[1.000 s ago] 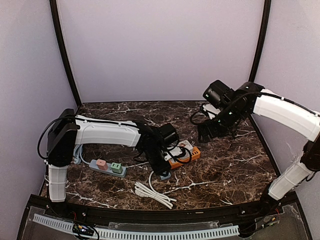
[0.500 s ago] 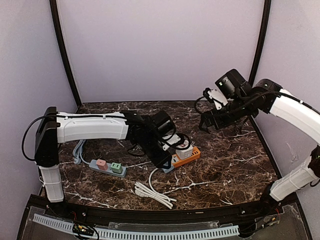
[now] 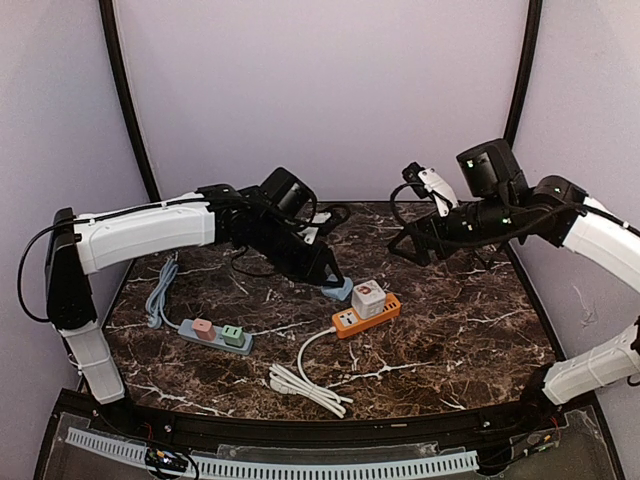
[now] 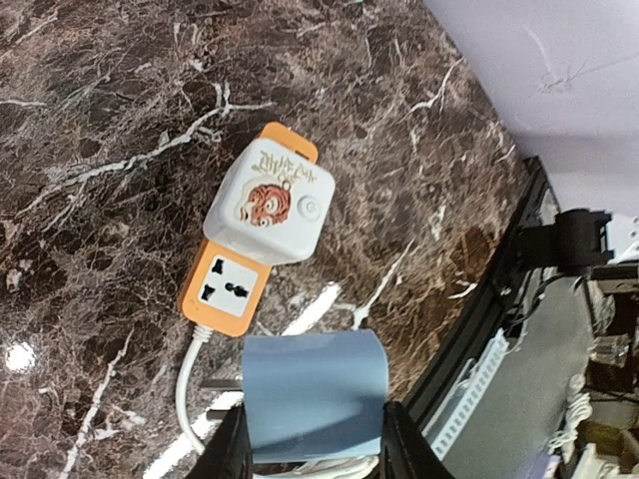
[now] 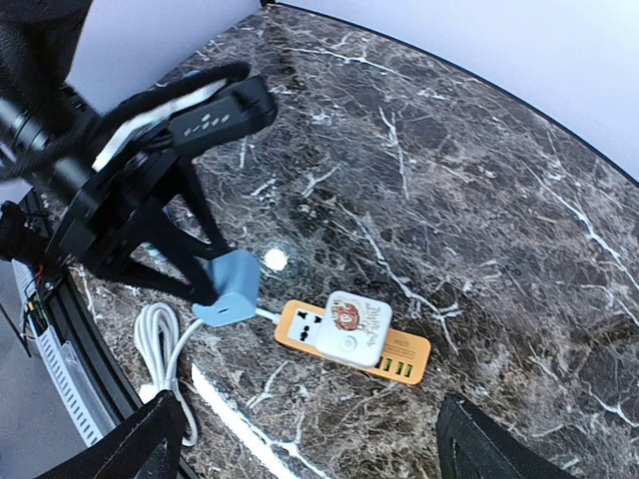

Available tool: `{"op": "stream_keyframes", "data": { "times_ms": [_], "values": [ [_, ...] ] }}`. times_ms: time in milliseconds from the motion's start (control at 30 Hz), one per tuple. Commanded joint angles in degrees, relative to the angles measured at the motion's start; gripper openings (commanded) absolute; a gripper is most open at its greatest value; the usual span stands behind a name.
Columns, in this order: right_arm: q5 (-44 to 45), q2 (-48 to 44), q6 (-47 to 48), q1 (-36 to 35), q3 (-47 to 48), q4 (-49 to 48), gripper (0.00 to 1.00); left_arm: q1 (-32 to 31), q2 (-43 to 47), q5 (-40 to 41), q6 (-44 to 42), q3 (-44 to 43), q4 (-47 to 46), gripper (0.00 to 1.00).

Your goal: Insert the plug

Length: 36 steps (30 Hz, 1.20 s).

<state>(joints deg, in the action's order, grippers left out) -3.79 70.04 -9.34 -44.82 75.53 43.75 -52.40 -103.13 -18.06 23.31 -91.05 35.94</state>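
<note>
Plug point(image 3: 338, 289): top view, was held by left fingers point(image 3: 320, 268) over tabletop point(image 3: 460, 330), just behind orange power strip point(image 3: 345, 320); a second earlier it hung by the strip's near end. Left wrist: fingers point(image 4: 232, 451) narrow on plug point(image 4: 315, 389), free socket point(image 4: 225, 291) close ahead; pins wanted squaring before pressing. Right wrist: right fingers point(image 5: 140, 444) stood wide, empty.

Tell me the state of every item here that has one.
blue plug: clamped in left gripper, not inserted
orange power strip: one socket free, white cube adapter seated
grey power strip: pink plug and green plug seated
right gripper: open, empty
</note>
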Motion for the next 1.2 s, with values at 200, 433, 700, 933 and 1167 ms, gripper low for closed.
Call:
{"op": "stream_keyframes", "data": {
  "times_ms": [200,433,700,933,1167],
  "values": [
    [-12.6,-2.4,3.5,0.2,-4.0,-9.3,0.84,5.1,3.4,-18.7,21.3,0.4,-15.4,0.19],
    [-16.5,-6.0,14.6,-1.1,-8.0,-14.0,0.81,7.3,3.2,-27.8,34.0,3.6,-25.1,0.18],
    [-10.2,-7.9,23.3,-1.8,-10.8,-14.9,0.84,7.3,2.9,-27.6,31.2,2.4,-18.8,0.19],
    [12.7,-7.3,9.7,0.5,-12.3,-17.3,0.93,7.3,3.5,-16.1,20.1,1.4,-6.2,0.28],
    [19.3,-4.4,-4.0,1.4,-8.1,-5.1,0.95,7.3,3.5,-12.0,15.7,0.4,-4.5,0.5]
  ]
}}
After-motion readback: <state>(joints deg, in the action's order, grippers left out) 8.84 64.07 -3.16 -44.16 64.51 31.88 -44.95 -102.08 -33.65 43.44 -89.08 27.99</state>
